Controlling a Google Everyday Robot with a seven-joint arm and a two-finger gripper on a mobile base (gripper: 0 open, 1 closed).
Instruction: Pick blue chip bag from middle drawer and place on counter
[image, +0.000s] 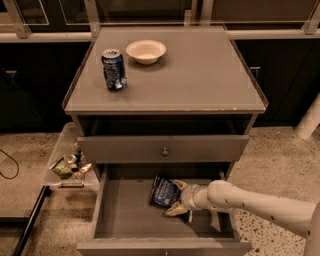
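Observation:
The blue chip bag (162, 192) lies on the floor of the open middle drawer (122, 212), near its back and a little right of centre. My gripper (176, 198) reaches into the drawer from the right, at the bag's right edge. Its fingers are open, one (179, 185) behind the bag's edge and one in front, so they straddle it. The bag rests on the drawer floor. The counter (195, 75) is the grey top of the cabinet above.
A blue and silver soda can (114, 69) and a white bowl (146, 51) stand on the counter's left half. The drawer above, with a small knob (164, 151), is shut. A clear bin (70, 165) of small items sits left of the cabinet.

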